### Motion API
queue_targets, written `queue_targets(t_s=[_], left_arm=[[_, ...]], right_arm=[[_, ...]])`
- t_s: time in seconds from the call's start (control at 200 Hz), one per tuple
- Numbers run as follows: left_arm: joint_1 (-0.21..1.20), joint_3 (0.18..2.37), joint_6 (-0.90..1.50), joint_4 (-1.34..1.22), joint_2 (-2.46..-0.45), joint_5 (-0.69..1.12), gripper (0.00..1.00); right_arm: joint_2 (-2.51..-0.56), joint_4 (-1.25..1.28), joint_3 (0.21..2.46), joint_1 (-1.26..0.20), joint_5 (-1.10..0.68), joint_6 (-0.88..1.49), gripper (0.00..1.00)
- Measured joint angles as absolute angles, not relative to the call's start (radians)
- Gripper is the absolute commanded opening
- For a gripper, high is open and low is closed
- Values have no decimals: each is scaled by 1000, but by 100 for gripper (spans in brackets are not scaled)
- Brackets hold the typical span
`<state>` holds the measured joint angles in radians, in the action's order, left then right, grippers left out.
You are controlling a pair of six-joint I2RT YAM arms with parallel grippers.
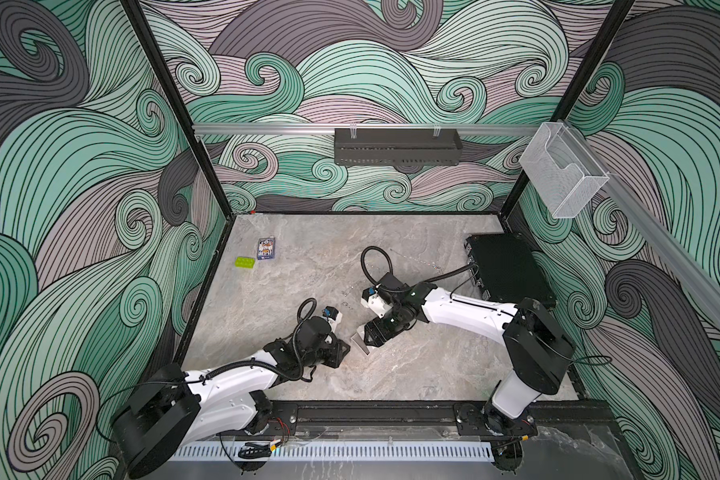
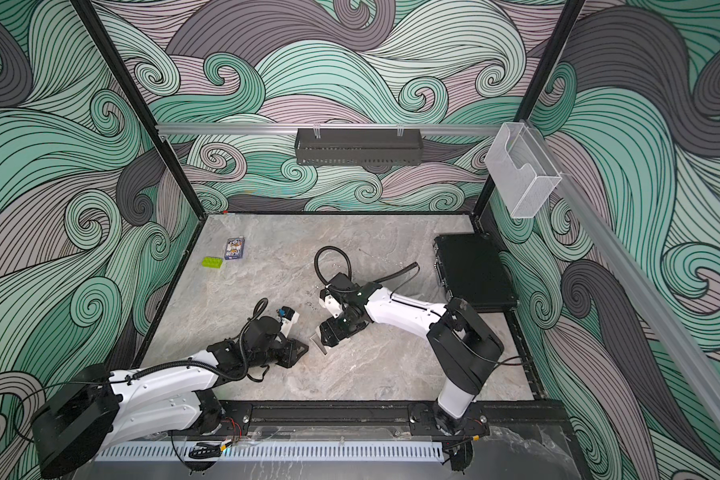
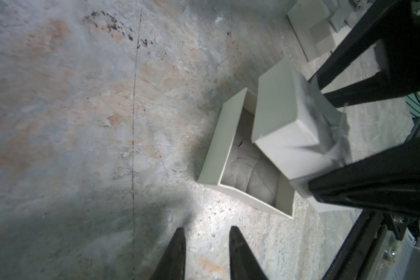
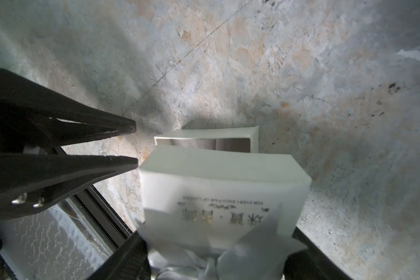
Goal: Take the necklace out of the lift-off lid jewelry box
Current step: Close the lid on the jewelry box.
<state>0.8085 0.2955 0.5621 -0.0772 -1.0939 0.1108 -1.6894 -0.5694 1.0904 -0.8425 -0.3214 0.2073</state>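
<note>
The white jewelry box base (image 3: 212, 155) stands open on the stone table, and only a white cushion (image 3: 250, 169) shows inside it. The necklace is hidden. My right gripper (image 4: 216, 232) is opening around the white lid (image 4: 218, 184) at its ribbon bow (image 4: 240, 257), with the lid tilted just above the base (image 4: 204, 135). In both top views the base (image 1: 360, 343) (image 2: 320, 338) lies under the right gripper (image 1: 375, 334). My left gripper (image 3: 207, 230) is low over the table beside the base. Its fingers (image 4: 107, 121) are a little apart with nothing between them.
A green brick (image 1: 245, 262) and a pack of cards (image 1: 265, 248) lie at the back left. A black case (image 1: 508, 270) fills the right back corner. The black front rail (image 1: 371, 411) runs under both arms. Dark specks mark the table (image 3: 107, 21).
</note>
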Motion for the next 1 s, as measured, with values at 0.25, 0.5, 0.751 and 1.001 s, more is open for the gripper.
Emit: queue_targets(t_s=[0.25, 0.5, 0.751, 1.001], left_arm=[[822, 315, 561, -109, -1169, 112, 29], [833, 321, 562, -135, -1210, 98, 29], [835, 331, 561, -152, -1226, 65, 29], [835, 332, 561, -157, -1229, 37, 29]], right_arm=[[-1724, -581, 1122, -842, -341, 179, 79], [-1748, -585, 1122, -842, -369, 172, 80], [-1752, -584, 1122, -851, -378, 171, 81], [-1761, -587, 1151, -873, -373, 171, 85]])
